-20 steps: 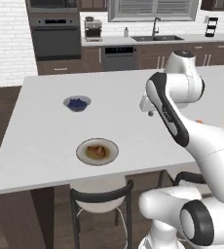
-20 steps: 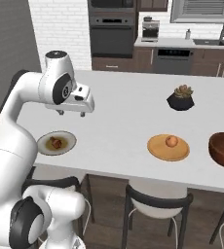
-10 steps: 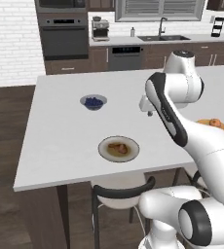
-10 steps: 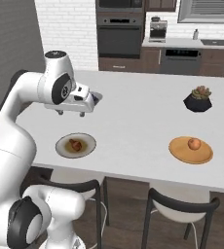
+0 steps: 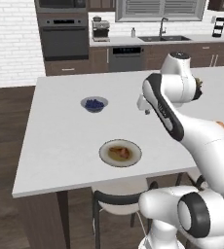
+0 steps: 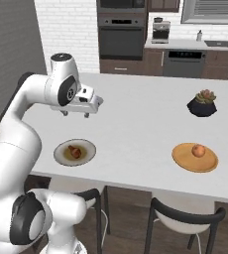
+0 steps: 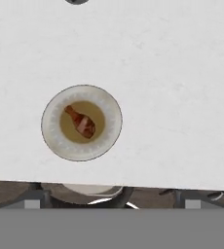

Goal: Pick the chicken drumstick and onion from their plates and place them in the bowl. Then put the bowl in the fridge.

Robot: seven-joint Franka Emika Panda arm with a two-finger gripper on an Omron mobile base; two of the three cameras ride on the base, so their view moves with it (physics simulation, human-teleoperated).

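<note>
Between the earlier frames and the present one the whole scene slides across both base views, which marks travel of the base rather than of the objects; the cream-rimmed dish now sits closer to the arm. Ordered by size: the white rectangular island counter (image 5: 65, 146) carries everything; the white Franka arm reaches over it with its two-finger gripper (image 6: 75, 114) held above the surface, pointing down, well clear of the dishes, its fingers spread wide and holding nothing. To the far right in the right base view lies the flat tan wooden disc (image 6: 195, 158) bearing the small round orange-tan onion (image 6: 199, 150); behind it stands the black faceted pot with a succulent (image 6: 201, 104). Near the front edge rests the pale cream-rimmed dish with an olive-brown centre (image 7: 53, 138), and farther back the small grey bowl of blueberries (image 5: 94, 104). The lumpy orange-brown chicken drumstick (image 7: 81, 122) lies in the middle of that dish, its thin bone end towards the upper left of the hand view. The step in hand is judged to be the approach to the drumstick: the hand should shift until the meat lies centred beneath it, turn so the fingers straddle the thick end across its long axis, then descend vertically without touching the rim.
</note>
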